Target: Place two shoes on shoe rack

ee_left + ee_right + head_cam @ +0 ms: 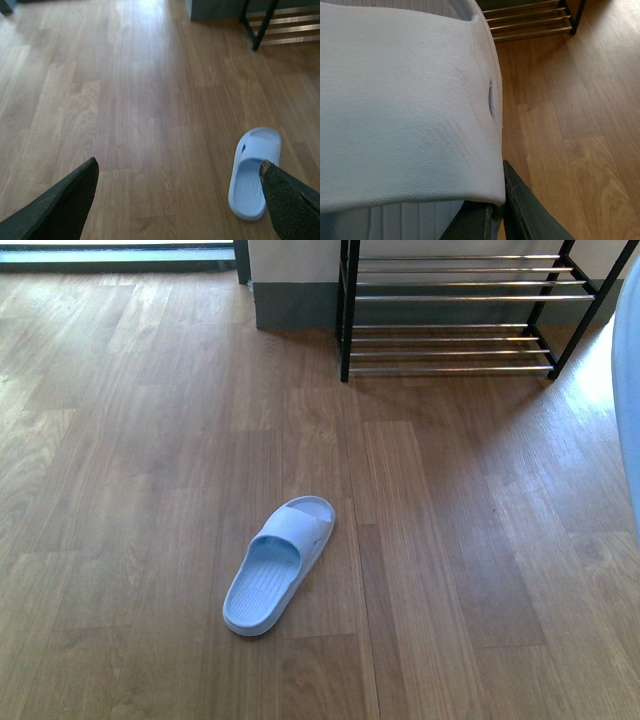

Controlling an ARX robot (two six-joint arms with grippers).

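Note:
One pale blue foam slide (280,565) lies on the wooden floor in the front view, toe toward the rack; the left wrist view shows the same slide (252,175). My left gripper (177,200) hangs open above the floor, with the slide just beside its one finger (290,205). My right gripper (492,220) is shut on the strap edge of a second pale blue slide (405,100), which fills its view and shows as a blue strip (630,390) at the front view's right edge. The shoe rack (450,310) of chrome rods in a black frame stands at the back right, its visible shelves bare.
A grey wall base (295,305) runs behind and left of the rack. A window sill strip (110,255) lies at the far left. Wooden floor (130,490) stretches between the slide and the rack (530,22).

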